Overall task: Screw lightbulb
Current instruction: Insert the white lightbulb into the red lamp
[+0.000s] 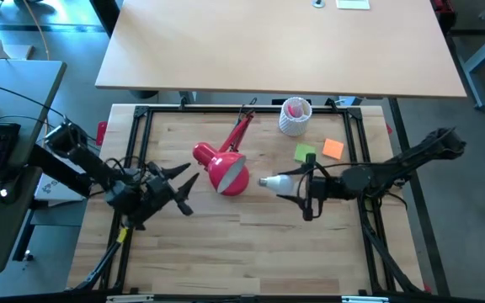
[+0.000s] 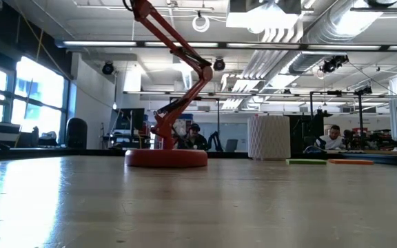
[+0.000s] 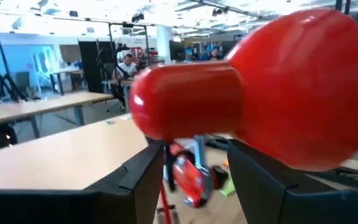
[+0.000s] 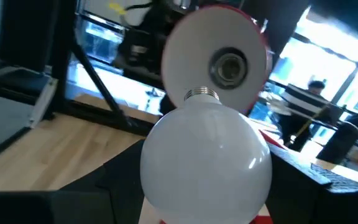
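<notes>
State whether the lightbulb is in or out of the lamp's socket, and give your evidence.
Out. The lightbulb sits in the right gripper, its screw base pointing at the red lamp's empty socket, a gap between them.

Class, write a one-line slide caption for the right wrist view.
Right claw holds the bulb, its screw base aimed at the lamp shade's socket, not yet in.
</notes>
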You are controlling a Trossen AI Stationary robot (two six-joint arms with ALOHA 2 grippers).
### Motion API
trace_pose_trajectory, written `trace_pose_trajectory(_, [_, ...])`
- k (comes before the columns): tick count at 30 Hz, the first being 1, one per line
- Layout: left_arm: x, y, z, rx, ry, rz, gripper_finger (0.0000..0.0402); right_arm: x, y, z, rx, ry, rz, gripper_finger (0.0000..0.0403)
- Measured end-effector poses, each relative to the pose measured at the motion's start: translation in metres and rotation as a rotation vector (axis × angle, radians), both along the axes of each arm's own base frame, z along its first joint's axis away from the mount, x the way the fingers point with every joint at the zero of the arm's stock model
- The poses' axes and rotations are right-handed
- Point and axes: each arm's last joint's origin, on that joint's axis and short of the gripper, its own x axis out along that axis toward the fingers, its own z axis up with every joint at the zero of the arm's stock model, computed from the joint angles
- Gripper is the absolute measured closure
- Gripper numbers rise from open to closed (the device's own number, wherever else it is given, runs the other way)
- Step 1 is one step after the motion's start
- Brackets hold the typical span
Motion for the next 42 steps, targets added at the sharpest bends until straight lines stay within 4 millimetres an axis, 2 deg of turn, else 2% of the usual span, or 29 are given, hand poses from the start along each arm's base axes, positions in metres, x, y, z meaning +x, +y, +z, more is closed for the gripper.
trace_pose_trajectory(4, [-0.017,0.015,0.012,0.008,-0.021,-0.008,0.0211,0.004,0.009,-0.006,-0.004,0.011,0.025,0.0150])
trace_pose_trajectory(9, [-0.042,0.040,0.024,0.002,-0.126,-0.079,0.0180,0.007,0.015,-0.010,-0.013,0.017,0.043,0.0150])
trace_pose_trajectory(12, [-0.057,0.051,0.024,-0.013,-0.161,-0.169,0.0163,0.007,0.015,-0.010,-0.012,0.014,0.042,0.0150])
trace_pose_trajectory(15, [-0.062,0.061,0.015,-0.070,-0.167,-0.322,0.0145,0.008,0.014,-0.008,-0.008,-0.005,0.038,0.0150])
trace_pose_trajectory(17, [-0.061,0.068,0.005,-0.152,-0.140,-0.386,0.0134,0.008,0.013,-0.007,-0.012,-0.014,0.032,0.0150])
trace_pose_trajectory(22, [-0.052,0.083,-0.018,-0.255,-0.017,-0.388,0.0111,0.010,0.008,-0.006,-0.005,-0.024,0.012,0.0150])
trace_pose_trajectory(29, [-0.034,0.108,-0.017,-0.213,0.006,-0.534,0.0096,0.012,0.002,-0.006,0.040,-0.026,-0.013,0.0150])
trace_pose_trajectory(36, [-0.026,0.129,-0.004,-0.063,-0.069,-0.707,0.0095,0.013,0.001,-0.006,0.096,-0.028,-0.017,0.0150])
trace_pose_trajectory(42, [-0.017,0.151,-0.006,-0.047,-0.080,-0.756,0.0095,0.013,0.001,-0.006,0.123,-0.029,-0.032,0.0150])
